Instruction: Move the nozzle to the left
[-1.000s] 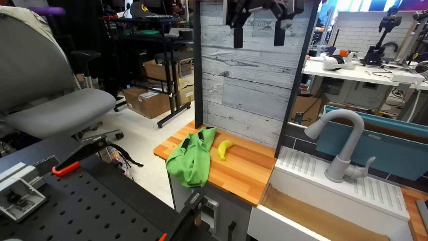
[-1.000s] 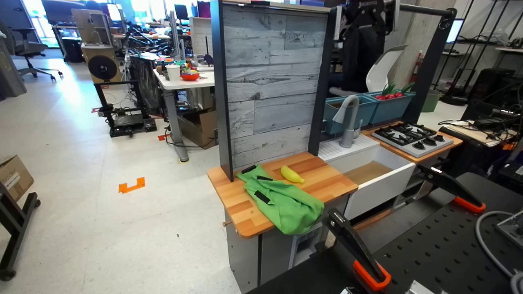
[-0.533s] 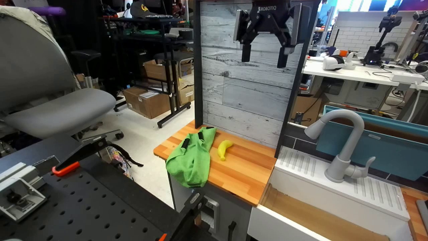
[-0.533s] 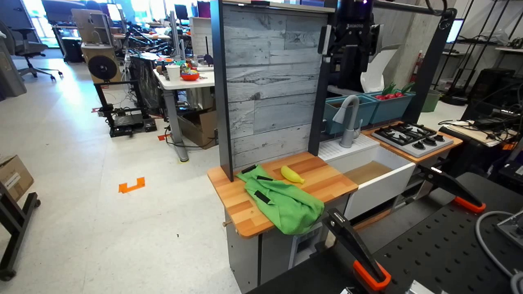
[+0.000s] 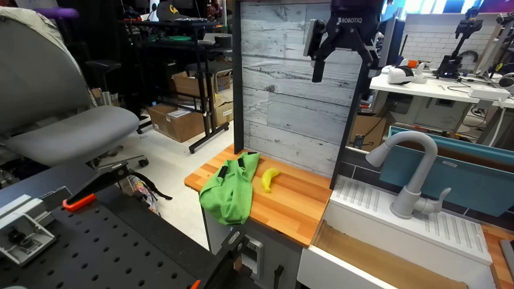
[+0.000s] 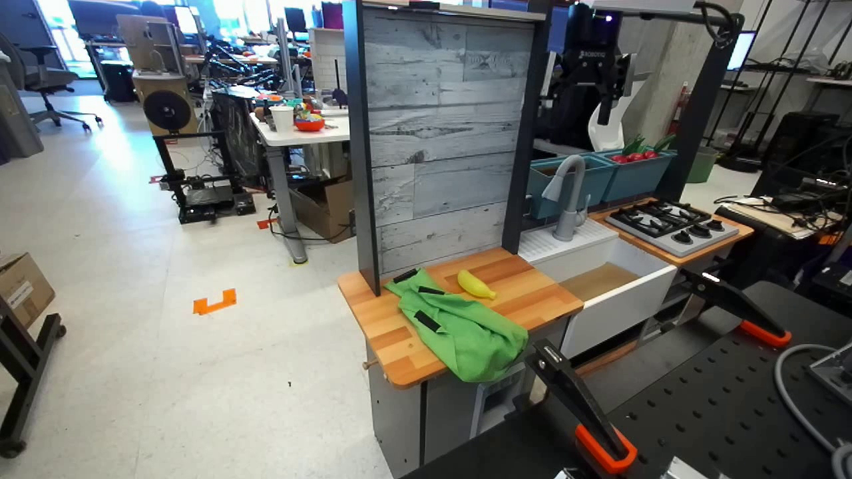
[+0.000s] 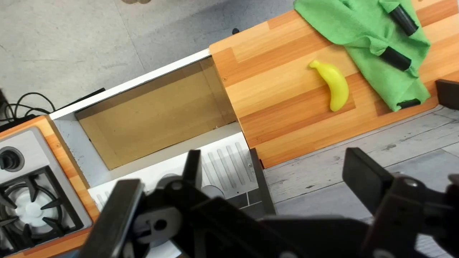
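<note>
Nozzle (image 5: 428, 162), grey and bent over, stands at the right of the frame in an exterior view, at the back of the white sink (image 5: 327, 273), its tip pointing down and left. The black claw (image 5: 341, 76) hangs near the top, right of the middle, well apart from the nozzle, its jaws spread wide. A yellow banana (image 5: 266, 179) and a green cloth (image 5: 231, 194) lie on the wooden counter (image 5: 297, 202).

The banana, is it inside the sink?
No, the wrist view shows the yellow banana lying on the wooden countertop, outside the sink.
</note>
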Controlling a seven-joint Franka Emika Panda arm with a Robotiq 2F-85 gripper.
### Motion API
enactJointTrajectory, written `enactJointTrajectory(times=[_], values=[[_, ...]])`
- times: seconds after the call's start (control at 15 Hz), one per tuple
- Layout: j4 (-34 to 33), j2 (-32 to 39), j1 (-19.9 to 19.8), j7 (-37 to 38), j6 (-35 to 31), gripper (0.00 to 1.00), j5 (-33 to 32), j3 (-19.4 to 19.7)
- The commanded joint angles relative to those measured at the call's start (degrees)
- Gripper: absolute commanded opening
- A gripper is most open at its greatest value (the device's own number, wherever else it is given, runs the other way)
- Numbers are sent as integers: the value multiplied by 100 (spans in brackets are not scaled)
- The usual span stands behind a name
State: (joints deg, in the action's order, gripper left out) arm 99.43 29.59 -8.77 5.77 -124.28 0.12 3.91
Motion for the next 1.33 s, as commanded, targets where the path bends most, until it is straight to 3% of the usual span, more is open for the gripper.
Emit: enactJointTrajectory(times=[0.0,0.87,1.27], values=[[-560,347,-222,-313,372,100,371,38],[-1803,1409,-1021,-231,1062,100,1362,120],[-2127,1737,-1045,382,850,100,1553,241]])
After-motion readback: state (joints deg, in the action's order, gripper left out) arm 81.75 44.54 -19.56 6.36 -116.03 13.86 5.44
